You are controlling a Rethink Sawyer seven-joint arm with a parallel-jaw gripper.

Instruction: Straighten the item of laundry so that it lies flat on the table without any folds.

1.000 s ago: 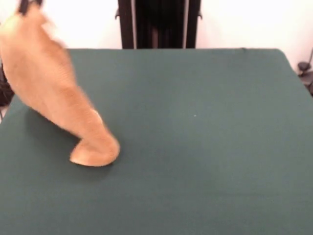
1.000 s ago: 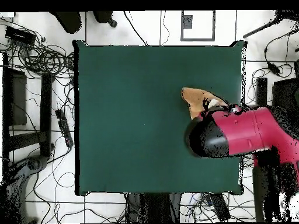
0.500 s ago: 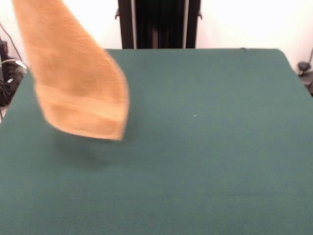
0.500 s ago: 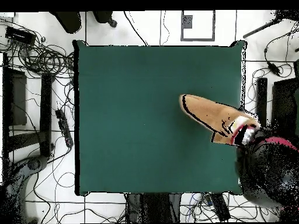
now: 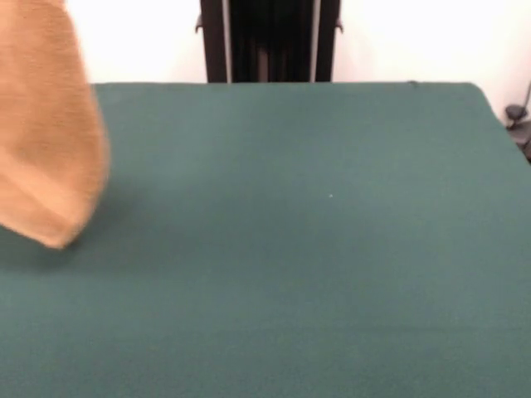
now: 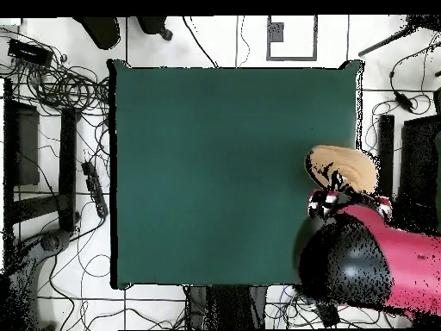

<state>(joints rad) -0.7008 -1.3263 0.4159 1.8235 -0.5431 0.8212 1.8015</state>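
Towel: one piece, orange-tan terry cloth. From the front it hangs at the left edge of the scene, bunched into a long drape that runs out of the top of the view and tapers to a rounded lower corner. That corner sits low over the table's left margin, with a soft shadow on the felt beneath it; whether the tip touches the surface cannot be told. The cloth is not spread out. A paler band shows along its lower edge; no tag can be made out in its present state.

Same towel from overhead: a rounded tan lump at the table's right edge, part over the felt and part past the edge, about halfway along that side.

Table: large, rectangular, dark green felt-like top. A tiny pale speck lies near its middle.

Arm: red and black, seen from overhead, bulky black joint housing over the table's lower right corner, red casing reaching off to the right.

Gripper: mostly just the wrist end shows from overhead, directly next to the tan lump and touching it by appearance. The fingers themselves are hard to make out by the arm and the cloth, but they are pinched on the towel. From the front the gripper is out of frame above.

Surroundings: white tiled floor with loose black cables beside the table.
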